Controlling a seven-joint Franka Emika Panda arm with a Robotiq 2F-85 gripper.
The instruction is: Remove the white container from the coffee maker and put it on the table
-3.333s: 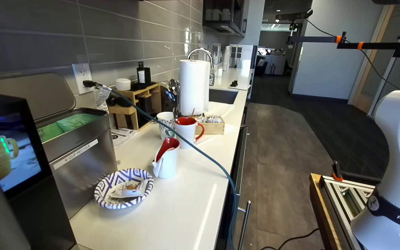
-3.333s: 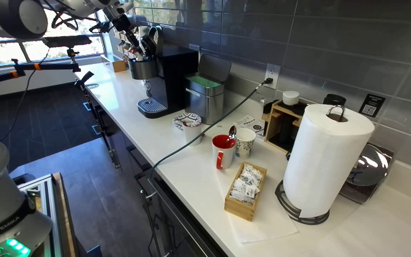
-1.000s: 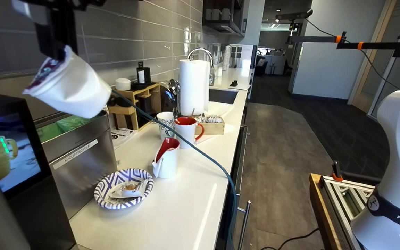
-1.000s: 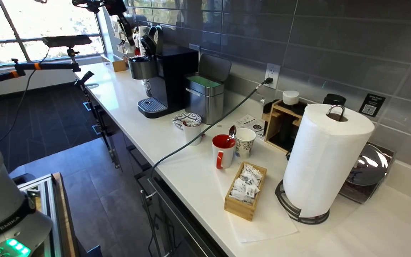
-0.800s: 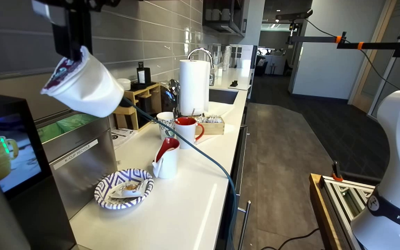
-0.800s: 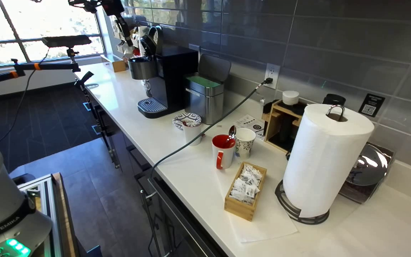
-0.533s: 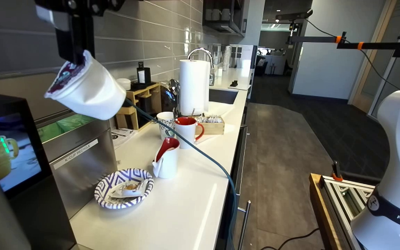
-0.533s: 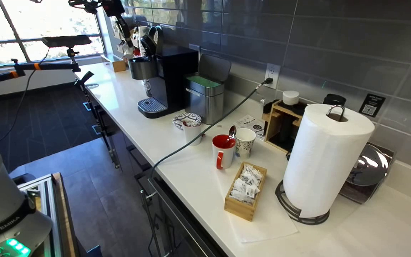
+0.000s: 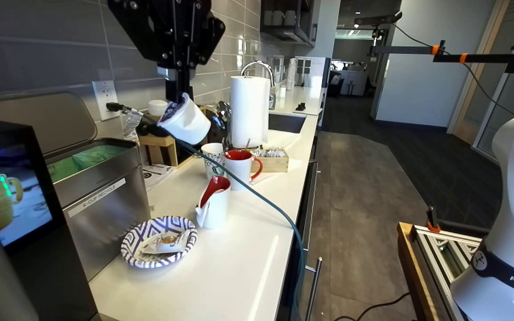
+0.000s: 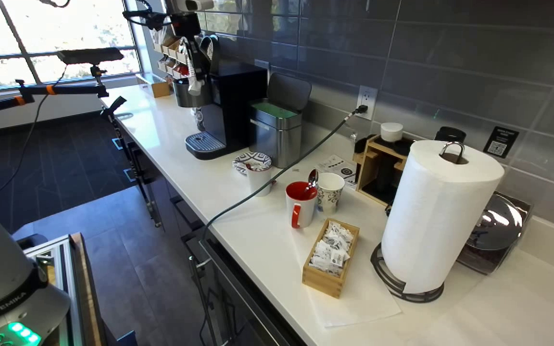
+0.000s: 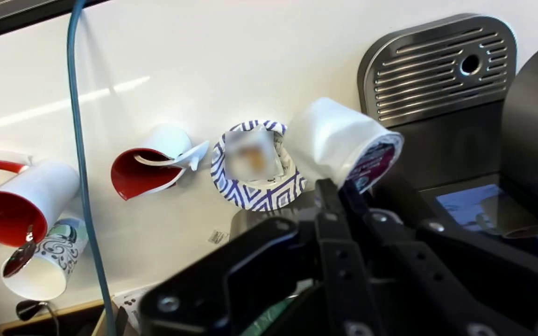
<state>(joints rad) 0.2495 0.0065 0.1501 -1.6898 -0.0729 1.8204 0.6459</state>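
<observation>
Below me spreads the table [image 9: 234, 267], beside me the coffee maker [image 10: 242, 98]. My gripper [image 11: 338, 186] pinches the white container [image 9: 190, 122] by the rim, tilted beneath; that thin hold could slip, or the tilt topple it on landing.

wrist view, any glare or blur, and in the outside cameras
Wrist view: a bright streak on the table, a blurred square over what the patterned bowl holds; in an exterior view, a similar streak; in an exterior view, the window nearly washed out.
</observation>
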